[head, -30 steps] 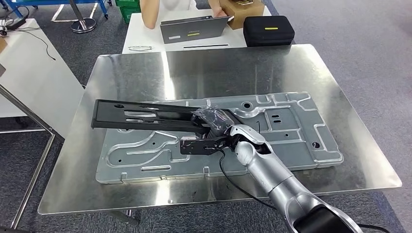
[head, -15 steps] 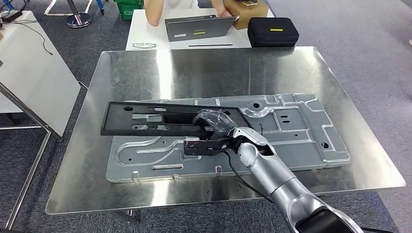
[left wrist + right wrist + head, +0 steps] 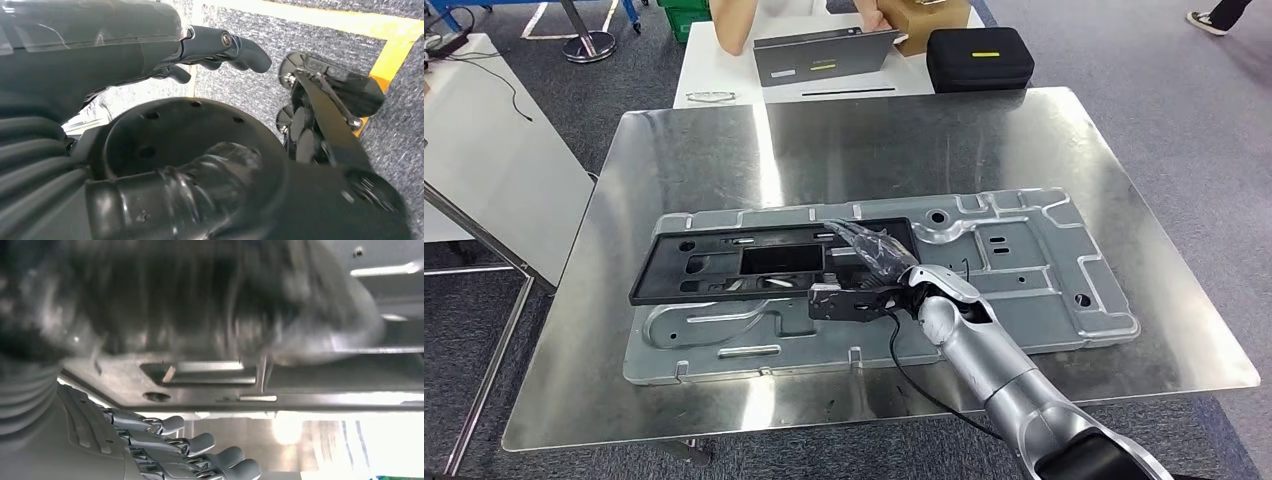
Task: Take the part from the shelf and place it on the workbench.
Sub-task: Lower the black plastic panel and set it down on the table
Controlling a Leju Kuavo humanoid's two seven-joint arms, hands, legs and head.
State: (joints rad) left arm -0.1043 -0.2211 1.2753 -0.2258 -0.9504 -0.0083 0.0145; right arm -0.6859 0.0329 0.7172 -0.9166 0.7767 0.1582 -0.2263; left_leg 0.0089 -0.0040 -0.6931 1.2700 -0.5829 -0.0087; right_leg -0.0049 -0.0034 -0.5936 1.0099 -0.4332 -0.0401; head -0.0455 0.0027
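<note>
I was at the placing step: my right hand (image 3: 874, 262) was open at the near end of the black frame-shaped part (image 3: 754, 262), which lay almost flat on the grey stamped panel (image 3: 1024, 262) on the steel tabletop (image 3: 904, 140). Next, I judged, I should draw the hand clear. My left hand (image 3: 220, 47) hung by the floor, fingers loose, holding nothing. No writing was legible.

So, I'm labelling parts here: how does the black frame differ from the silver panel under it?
The black frame is matte, smaller and has open cut-outs; the silver panel is shiny, much larger and mostly solid, with raised ribs. The right hand is at the frame's end; the panel lies free. Both are flat, with holes.
</note>
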